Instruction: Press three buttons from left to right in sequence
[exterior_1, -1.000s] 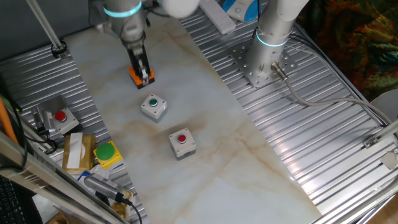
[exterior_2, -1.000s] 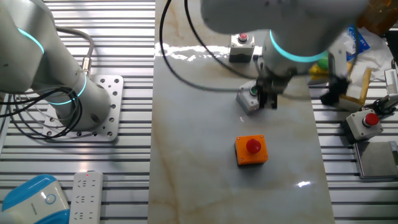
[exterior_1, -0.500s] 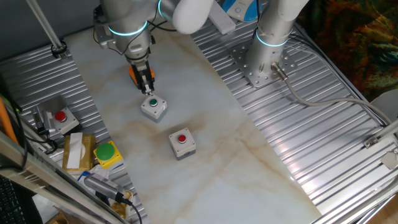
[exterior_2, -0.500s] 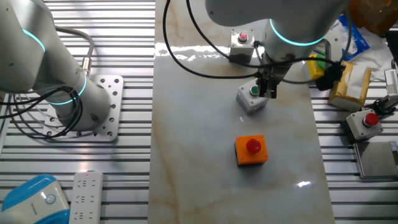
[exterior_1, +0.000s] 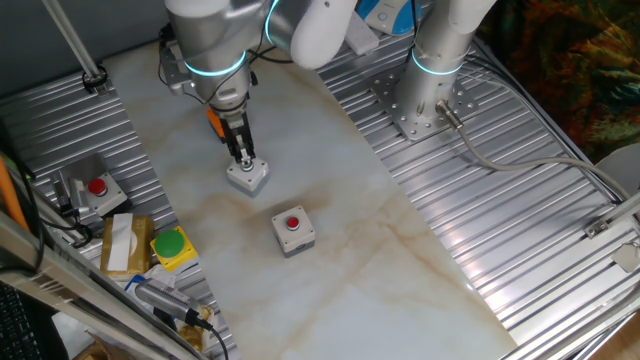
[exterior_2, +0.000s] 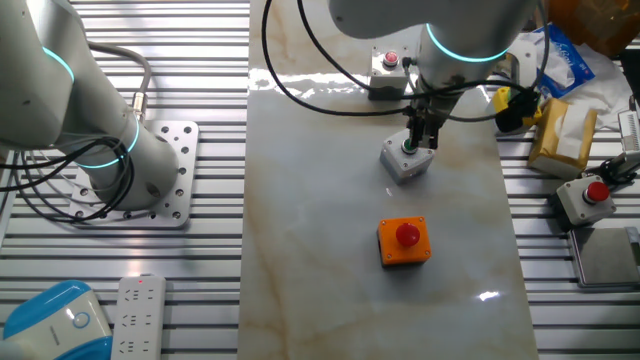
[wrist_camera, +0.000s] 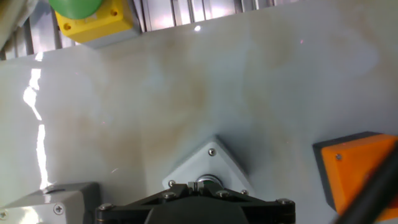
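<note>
- Buttons under test: three small square boxes in a diagonal row on the marble tabletop (exterior_1: 340, 250), well apart from one another. Orange box with red button (exterior_2: 404, 240) at one end, grey box with green button (exterior_2: 406, 160) in the middle, grey box with red button (exterior_1: 293, 229) at the other end.
- Handling, judged: rigid moulded housings, light, standing loose on a smooth glossy slab, so likely to skate or tip under any sideways load. No grasp is called for; contact belongs on the cap centre, straight down, with modest force. The caps are small and domed, and an off-centre touch may slip off.
- Step in hand, judged: middle box being pressed; far grey box yet to do.
- Tool (exterior_2: 417, 141): directly over the middle box, tip at or just on the green cap in both fixed views. The hand view shows that box's corner and cap rim immediately below the tool body. The fingers are together.
- Orange box in the one fixed view: largely hidden behind the arm.
- Surroundings: yellow box with large green button (exterior_1: 172, 246) and a cabled red-button box (exterior_1: 97, 190) on the ribbed metal beside the slab, not part of the row. The arm's own base (exterior_1: 428, 95) on the far side, clear of the work.
</note>
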